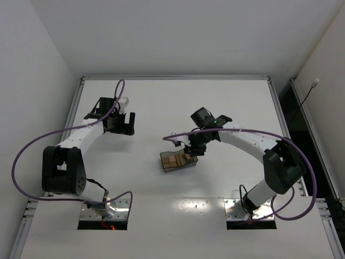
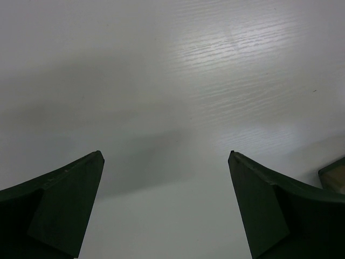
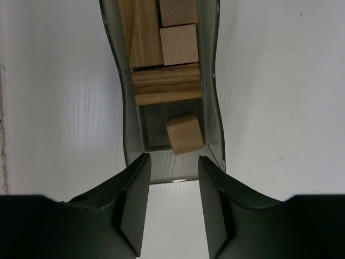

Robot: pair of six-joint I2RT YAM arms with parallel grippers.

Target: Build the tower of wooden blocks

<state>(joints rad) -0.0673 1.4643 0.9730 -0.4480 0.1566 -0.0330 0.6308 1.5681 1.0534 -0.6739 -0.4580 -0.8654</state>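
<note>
Wood blocks [image 3: 161,48] all lie in the bin and nothing is stacked, so by my reckoning the tower is not yet begun and every block is left to place. Across the table [image 1: 178,102] I see no column anywhere. My left claw [image 2: 165,154] hangs wide apart over bare table, nothing between its jaws. My right claw [image 3: 172,158] hovers at the near end of the grey bin [image 3: 213,108], jaws partly apart and gripping nothing. Farthest ahead of it lies a long pale brick [image 3: 144,32] with two cubes [image 3: 179,44] beside it. Nearer, a darker brick [image 3: 167,85] lies crosswise. Just ahead of the tips, slightly right, sits one tilted loose cube [image 3: 185,133], apart from the others. That looks like my first pick.
</note>
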